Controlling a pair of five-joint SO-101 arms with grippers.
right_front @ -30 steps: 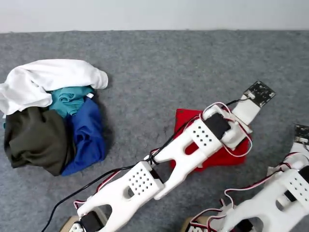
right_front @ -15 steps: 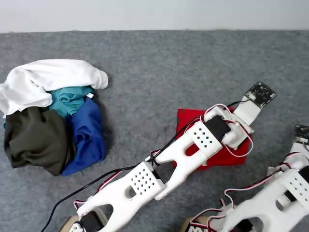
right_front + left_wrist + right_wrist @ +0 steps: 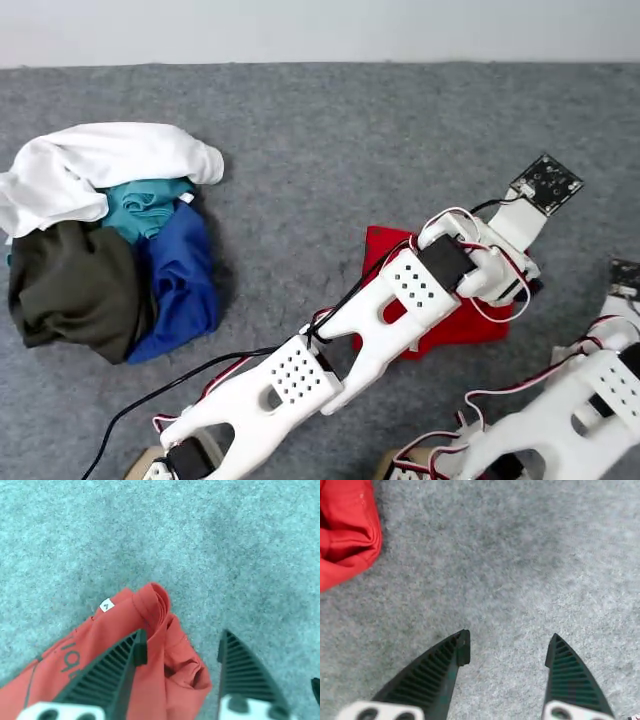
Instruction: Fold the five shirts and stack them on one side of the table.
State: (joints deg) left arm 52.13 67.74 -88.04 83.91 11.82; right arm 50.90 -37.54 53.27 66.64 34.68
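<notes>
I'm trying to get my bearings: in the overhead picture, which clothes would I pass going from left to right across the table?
First the dark olive shirt → blue shirt → red shirt. The white shirt and the teal shirt overlap these, so they are left out.

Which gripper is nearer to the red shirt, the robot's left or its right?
Left. The left gripper is open directly over the red shirt, at its bunched edge. The right gripper is open over bare carpet, the shirt lying off to one side.
</notes>
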